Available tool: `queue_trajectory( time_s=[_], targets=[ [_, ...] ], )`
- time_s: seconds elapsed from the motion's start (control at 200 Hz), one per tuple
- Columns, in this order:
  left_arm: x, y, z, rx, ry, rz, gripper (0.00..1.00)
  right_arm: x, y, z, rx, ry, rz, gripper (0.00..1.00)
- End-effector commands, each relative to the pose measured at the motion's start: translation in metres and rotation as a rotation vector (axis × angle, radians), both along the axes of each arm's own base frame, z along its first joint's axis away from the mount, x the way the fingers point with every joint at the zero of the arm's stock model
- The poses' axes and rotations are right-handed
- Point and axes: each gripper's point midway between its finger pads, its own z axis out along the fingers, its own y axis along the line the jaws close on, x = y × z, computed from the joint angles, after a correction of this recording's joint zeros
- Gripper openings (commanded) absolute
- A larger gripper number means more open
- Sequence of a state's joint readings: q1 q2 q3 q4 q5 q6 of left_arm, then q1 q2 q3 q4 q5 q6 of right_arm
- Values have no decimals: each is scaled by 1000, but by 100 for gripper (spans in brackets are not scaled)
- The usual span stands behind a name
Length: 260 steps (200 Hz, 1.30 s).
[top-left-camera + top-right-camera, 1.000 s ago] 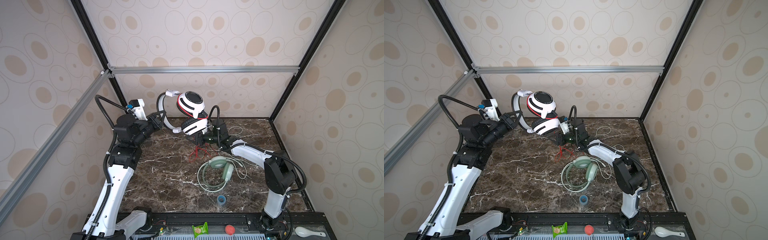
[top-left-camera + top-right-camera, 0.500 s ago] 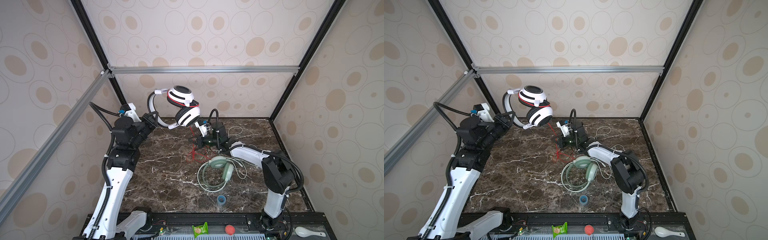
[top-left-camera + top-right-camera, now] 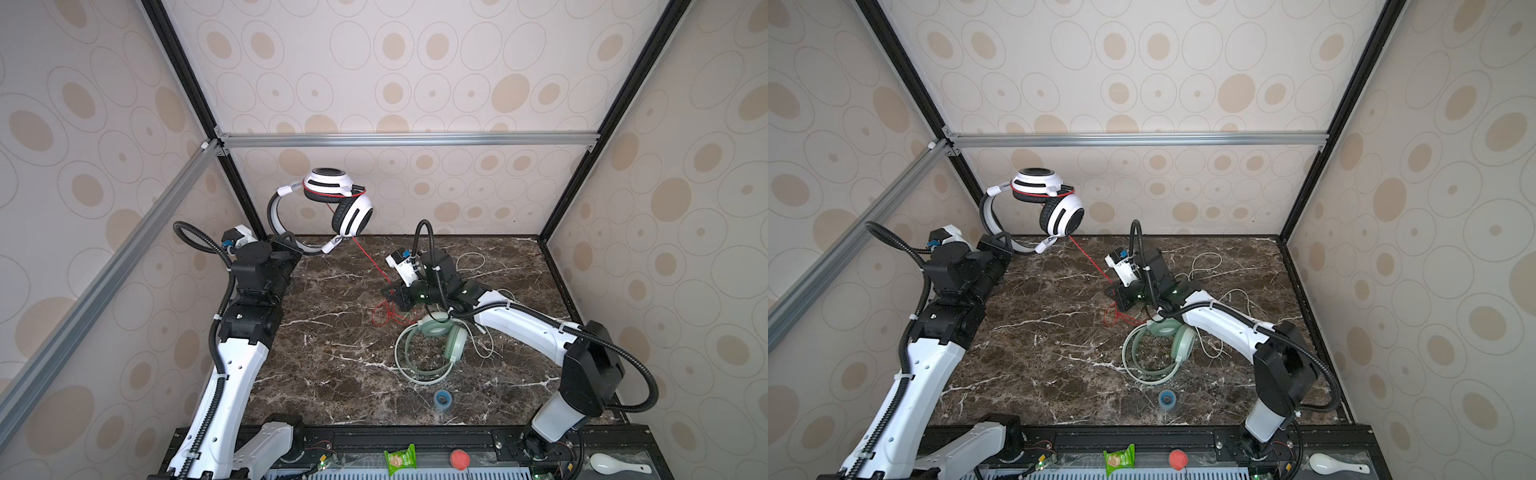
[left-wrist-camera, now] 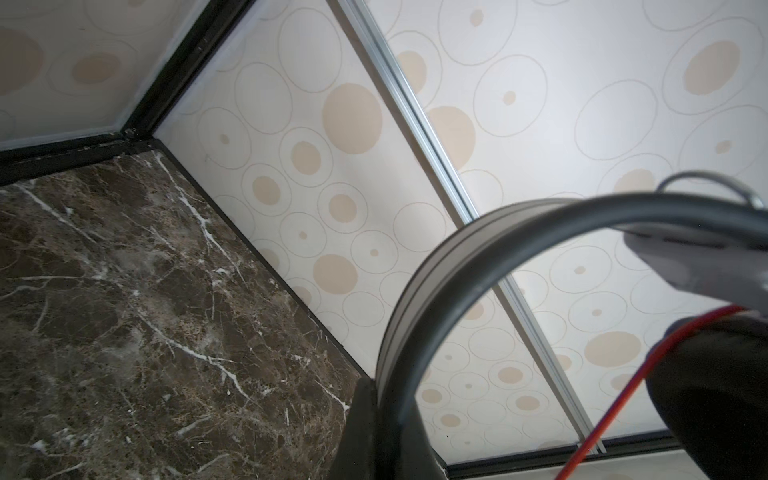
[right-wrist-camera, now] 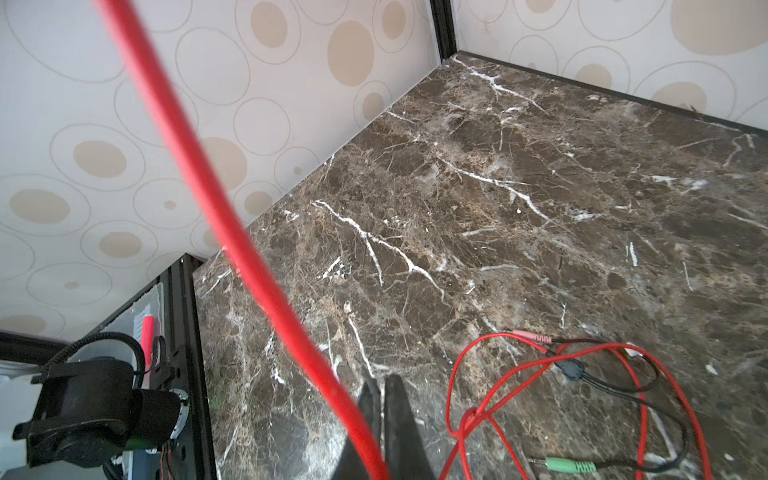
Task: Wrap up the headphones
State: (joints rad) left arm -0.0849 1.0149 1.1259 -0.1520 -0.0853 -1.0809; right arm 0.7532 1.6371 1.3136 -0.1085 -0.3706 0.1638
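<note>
The white-and-black headphones (image 3: 349, 208) (image 3: 1059, 212) hang in the air near the back left corner. My left gripper (image 3: 291, 245) (image 3: 1000, 245) (image 4: 390, 415) is shut on their headband (image 4: 436, 291). Their thin red cable (image 3: 370, 257) (image 3: 1090, 257) (image 5: 232, 232) loops round one earcup and runs taut down to my right gripper (image 3: 390, 293) (image 3: 1113, 291) (image 5: 380, 386), which is shut on it well above the table. The rest of the red cable lies in a loose coil (image 3: 386, 316) (image 5: 540, 374) with its plugs. The mint green headphones (image 3: 436, 336) (image 3: 1167, 336) lie flat under the right arm.
The mint pair's pale cable (image 3: 469, 262) sprawls behind and beside the right arm. A small blue tape roll (image 3: 442, 400) (image 3: 1167, 399) sits near the front edge. Walls close in on three sides. A green packet (image 3: 400, 459), a red ball (image 3: 459, 459) and a white spoon (image 3: 615, 464) lie on the front rail.
My left gripper has carried the white-and-black headphones left and away from the right gripper. The right gripper's jaws have closed on the red cable, which now runs taut.
</note>
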Motion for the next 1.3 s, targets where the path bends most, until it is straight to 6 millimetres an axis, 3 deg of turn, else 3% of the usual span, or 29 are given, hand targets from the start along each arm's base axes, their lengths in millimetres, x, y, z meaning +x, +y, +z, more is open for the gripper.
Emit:
queue_trajectory(
  time_s=[0.0, 0.19, 0.515, 0.71, 1.015, 1.165, 1.295],
  targets=[
    [-9, 25, 22, -27, -94, 143, 0, -16, -9, 7, -129, -62, 11, 0],
    [-13, 37, 4, 69, -47, 204, 0, -37, 2, 21, -269, -154, 75, 0],
    [-31, 46, -37, 374, 127, 281, 0, -49, 11, 44, -405, -285, 154, 0],
    [-29, 35, -55, 609, 259, 236, 0, -50, 17, 46, -533, -353, 197, 0],
    [-35, 24, -68, 880, 367, 135, 0, -33, 19, 73, -615, -434, 150, 0],
    [-27, -2, -72, 954, 335, -51, 0, -21, 15, 78, -673, -466, 107, 0],
    [-25, -25, -91, 986, 345, -222, 0, -13, 16, 82, -697, -483, 84, 0]
  ],
)
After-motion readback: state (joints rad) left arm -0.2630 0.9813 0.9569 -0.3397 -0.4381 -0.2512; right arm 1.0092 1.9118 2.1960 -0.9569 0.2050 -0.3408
